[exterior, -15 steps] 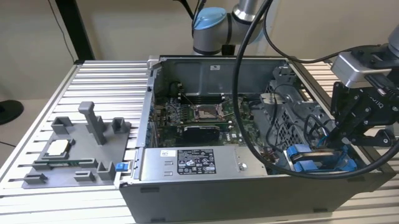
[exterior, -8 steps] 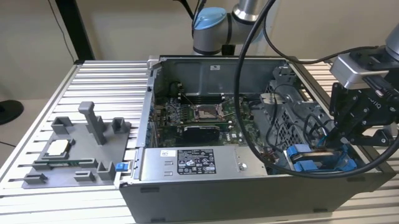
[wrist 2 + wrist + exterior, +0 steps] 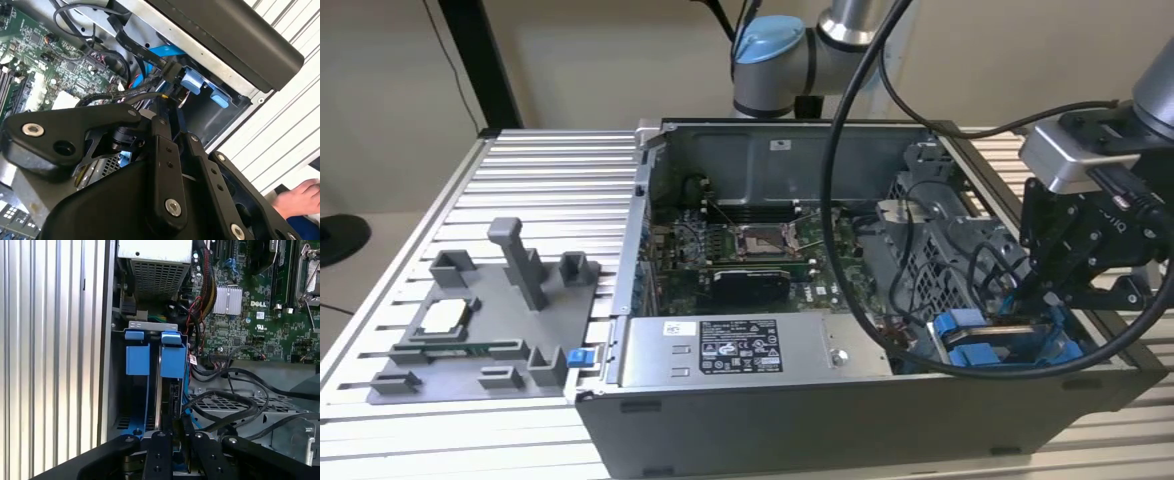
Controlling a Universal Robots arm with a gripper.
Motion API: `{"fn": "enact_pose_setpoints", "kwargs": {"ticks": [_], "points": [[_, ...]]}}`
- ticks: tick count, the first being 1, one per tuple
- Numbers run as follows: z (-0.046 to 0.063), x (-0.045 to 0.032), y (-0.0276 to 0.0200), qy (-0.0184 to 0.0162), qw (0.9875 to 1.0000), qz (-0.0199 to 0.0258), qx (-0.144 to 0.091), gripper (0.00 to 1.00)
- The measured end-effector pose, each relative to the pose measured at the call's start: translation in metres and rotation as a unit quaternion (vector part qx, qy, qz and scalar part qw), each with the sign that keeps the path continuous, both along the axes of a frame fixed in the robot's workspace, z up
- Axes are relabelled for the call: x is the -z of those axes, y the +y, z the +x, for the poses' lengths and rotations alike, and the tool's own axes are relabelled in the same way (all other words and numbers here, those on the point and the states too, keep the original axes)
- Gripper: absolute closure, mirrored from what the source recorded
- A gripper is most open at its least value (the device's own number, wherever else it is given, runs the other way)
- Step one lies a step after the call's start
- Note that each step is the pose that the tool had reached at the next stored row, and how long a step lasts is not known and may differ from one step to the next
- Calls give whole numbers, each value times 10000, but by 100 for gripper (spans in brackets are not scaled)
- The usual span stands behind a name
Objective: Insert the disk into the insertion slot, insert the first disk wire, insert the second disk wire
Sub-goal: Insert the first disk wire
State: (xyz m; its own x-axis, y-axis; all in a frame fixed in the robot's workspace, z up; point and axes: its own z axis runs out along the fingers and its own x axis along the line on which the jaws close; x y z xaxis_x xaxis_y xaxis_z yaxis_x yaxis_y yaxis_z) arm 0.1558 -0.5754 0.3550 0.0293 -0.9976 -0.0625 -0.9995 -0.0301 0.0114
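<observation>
Low over the case's corner, on the exterior view's right, my gripper (image 3: 1058, 300) hangs above the insertion slot (image 3: 981, 345) and its blue tabs. In the first wrist view the slot's blue rails (image 3: 137, 360) stand side by side. The dark edge of the disk (image 3: 174, 397) sits between them, inside the bay. My gripper (image 3: 179, 432) has its fingers (image 3: 161, 450) drawn close together over that edge. They look shut on a black disk wire plug (image 3: 172, 74) at their tips (image 3: 162, 107). A blue flat wire (image 3: 165, 50) runs just behind the plug.
A grey labelled power-supply box (image 3: 720, 350) lies along the case front, with the motherboard (image 3: 747, 250) behind it. Black cable loops (image 3: 225, 400) cross the perforated cage (image 3: 240, 407) beside the slot. A grey parts fixture (image 3: 467, 320) sits on the ribbed table. A person's hand (image 3: 300, 197) rests outside the case.
</observation>
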Motion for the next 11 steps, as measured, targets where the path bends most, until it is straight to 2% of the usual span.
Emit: {"fn": "enact_pose_setpoints", "kwargs": {"ticks": [11], "points": [[1, 20, -17, 0, 10000, -4, 0, 100]]}}
